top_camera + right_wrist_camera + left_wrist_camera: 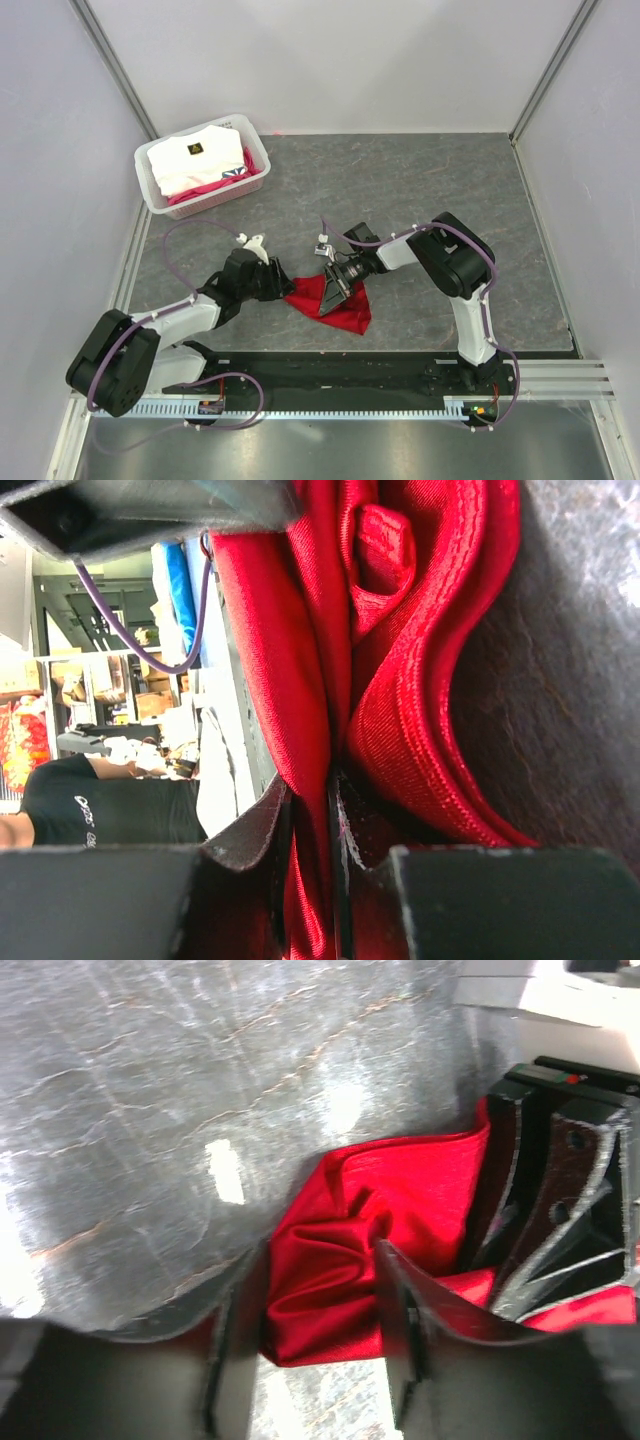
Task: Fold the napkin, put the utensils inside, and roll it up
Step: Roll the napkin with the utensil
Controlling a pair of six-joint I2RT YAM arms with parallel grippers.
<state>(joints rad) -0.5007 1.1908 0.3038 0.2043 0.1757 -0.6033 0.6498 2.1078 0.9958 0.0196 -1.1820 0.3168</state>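
Observation:
The red napkin (345,312) lies bunched on the grey table between my two arms. My right gripper (334,287) is shut on a fold of it; in the right wrist view the red cloth (420,680) is pinched tight between the closed fingers (310,810) and hangs from them. My left gripper (283,283) is at the napkin's left end. In the left wrist view its fingers (320,1290) stand partly apart with a wrinkled bunch of the napkin (400,1200) between them. The right gripper's black fingers (560,1190) show just beyond. The spoon is not in view.
A white basket (145,180) holding white and pink fabric stands at the back left of the table. White walls close the table in at the back and both sides. A black rail (330,375) runs along the near edge by the arm bases.

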